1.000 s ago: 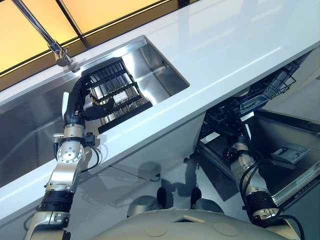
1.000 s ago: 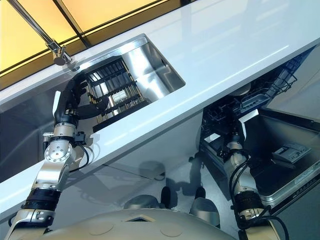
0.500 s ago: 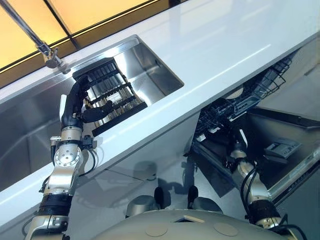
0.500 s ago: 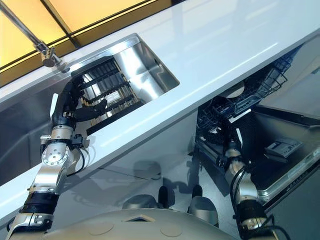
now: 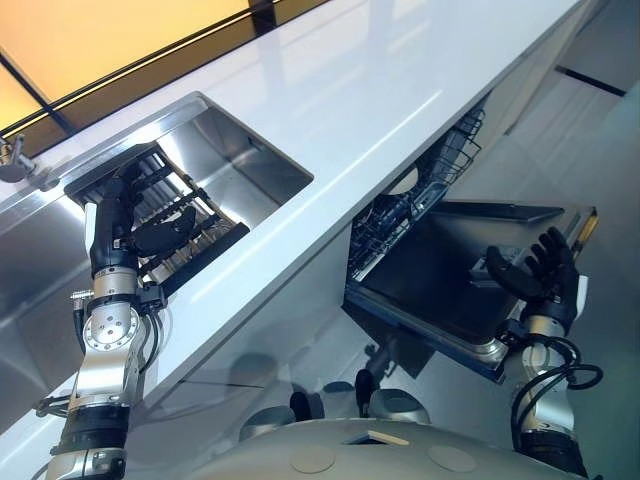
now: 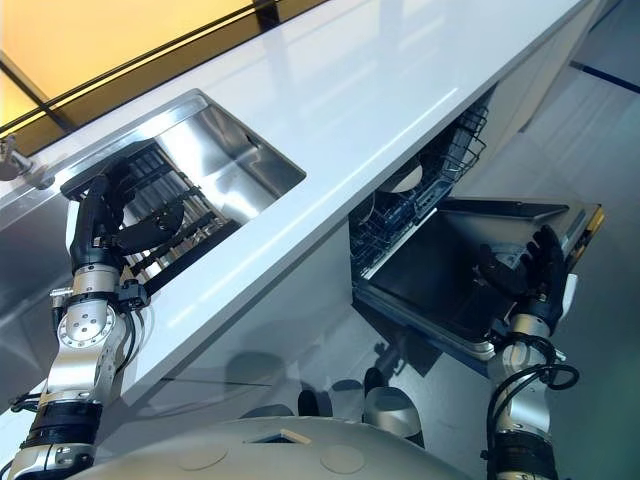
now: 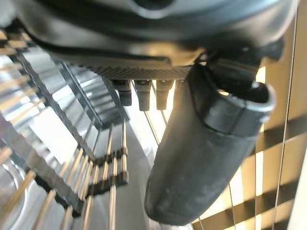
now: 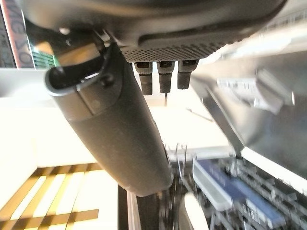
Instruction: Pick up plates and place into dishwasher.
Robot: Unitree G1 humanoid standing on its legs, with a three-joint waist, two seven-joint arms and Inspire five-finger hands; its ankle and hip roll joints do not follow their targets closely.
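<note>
A black dish rack (image 5: 190,240) stands in the steel sink (image 5: 245,165). My left hand (image 5: 122,212) rests at the rack's left end, thumb (image 7: 201,158) stretched along the tines and fingers relaxed, with nothing in it. No plate is plain to see among the tines (image 7: 96,163). My right hand (image 5: 540,272) hovers open, fingers spread, over the outer edge of the lowered dishwasher door (image 5: 440,265). Behind the door, the dishwasher's wire rack (image 5: 440,170) holds a white plate (image 5: 404,181).
The white countertop (image 5: 380,90) runs between the sink and the dishwasher. A faucet (image 5: 15,165) sits at the sink's far left corner. A blue cutlery basket (image 8: 225,189) lies in the dishwasher rack. Grey floor (image 5: 600,130) opens to the right of the door.
The camera has swung right. My right hand has drawn back out of the dishwasher and now hangs open over the door's outer edge. The left hand stays at the sink rack.
</note>
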